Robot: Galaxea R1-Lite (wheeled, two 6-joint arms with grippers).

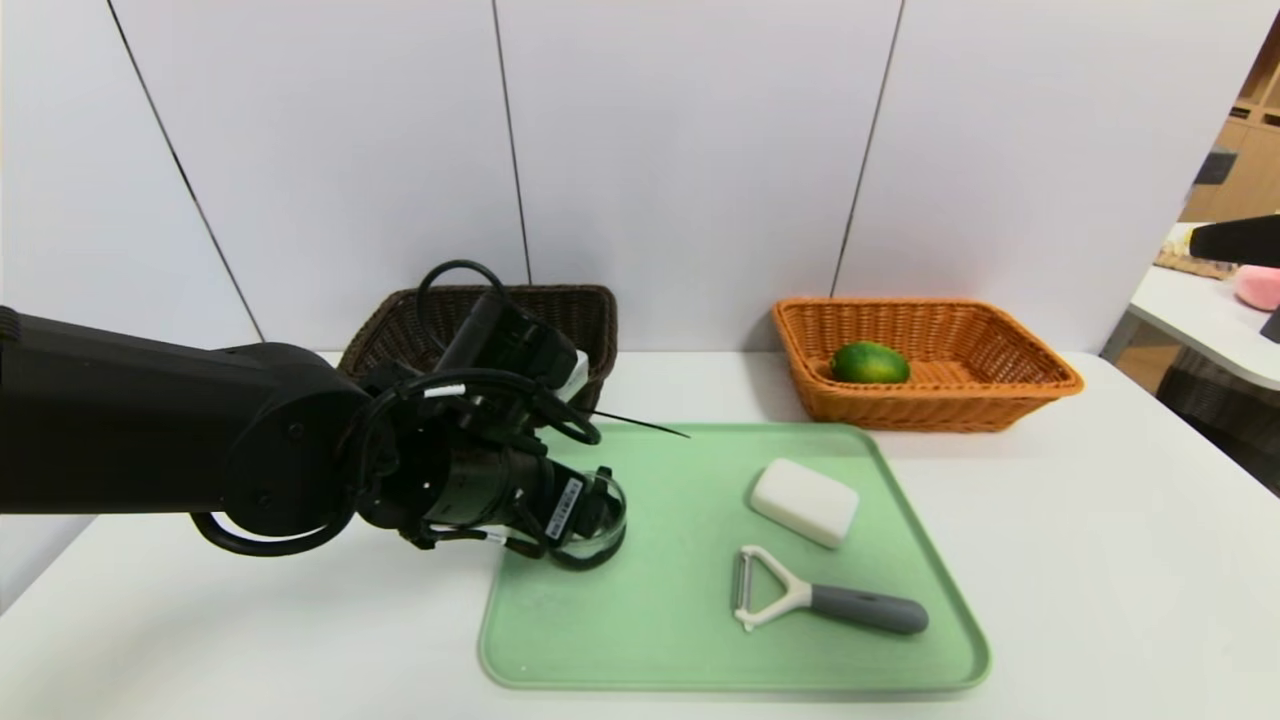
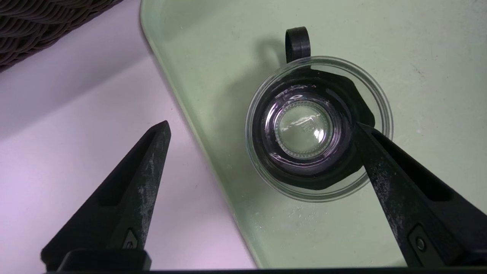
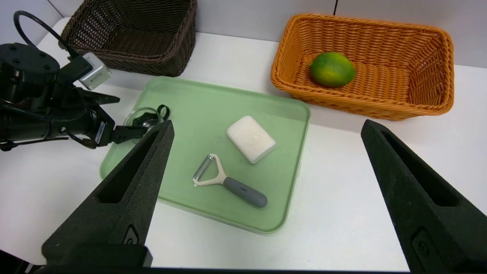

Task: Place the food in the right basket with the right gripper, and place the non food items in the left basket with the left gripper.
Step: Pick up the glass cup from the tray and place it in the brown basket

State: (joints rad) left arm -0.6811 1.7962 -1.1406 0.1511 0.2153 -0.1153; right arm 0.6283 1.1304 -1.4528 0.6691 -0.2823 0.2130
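Observation:
The food, a dark-green fruit (image 1: 870, 362) (image 3: 331, 69), lies inside the right basket (image 1: 1000, 405) (image 3: 445, 57). The left basket (image 1: 590, 310) (image 3: 171, 64) shows nothing inside. On the green tray (image 1: 680, 640) (image 3: 190, 99) are a glass cup with black holder (image 1: 603, 515) (image 2: 304, 129), a white soap-like block (image 1: 805, 502) (image 3: 250, 139) and a peeler (image 1: 830, 600) (image 3: 228, 182). My left gripper (image 1: 592, 520) (image 2: 260, 125) hangs open over the cup, one fingertip above its rim, the other over the table. My right gripper (image 3: 266, 123) is open, high above the table and holding nothing.
The white table (image 1: 1100, 600) runs back to a grey wall behind both baskets. The dark basket's corner (image 2: 38, 23) lies close to my left gripper. At the far right stands another table with a pink object (image 1: 1258, 287).

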